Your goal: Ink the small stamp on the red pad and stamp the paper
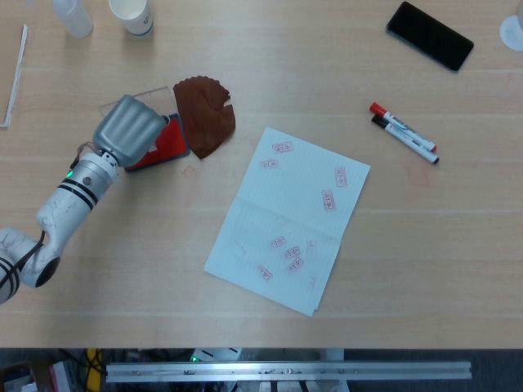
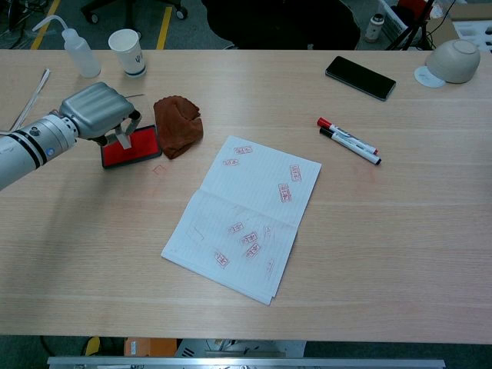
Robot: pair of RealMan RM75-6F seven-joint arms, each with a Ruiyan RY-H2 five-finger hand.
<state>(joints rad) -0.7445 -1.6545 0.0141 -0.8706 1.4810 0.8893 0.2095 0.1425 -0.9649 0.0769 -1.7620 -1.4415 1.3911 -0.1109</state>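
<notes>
My left hand [image 1: 131, 131] [image 2: 96, 111] hovers over the left part of the red ink pad [image 1: 166, 144] [image 2: 134, 148] and holds the small stamp [image 2: 121, 140] in its fingers. In the chest view the stamp points down with its lower end at the pad's red surface. From the head camera the hand hides the stamp. The white paper [image 1: 290, 216] [image 2: 246, 215] lies open at the table's middle, to the right of the pad, with several red stamp marks on it. My right hand shows in neither view.
A brown cloth [image 1: 206, 114] [image 2: 178, 125] lies against the pad's right side. Two markers [image 1: 404, 132], a black phone [image 1: 429, 35] and a bowl [image 2: 453, 60] are at the right. A paper cup [image 2: 127, 51] and a squeeze bottle [image 2: 77, 50] stand at the back left.
</notes>
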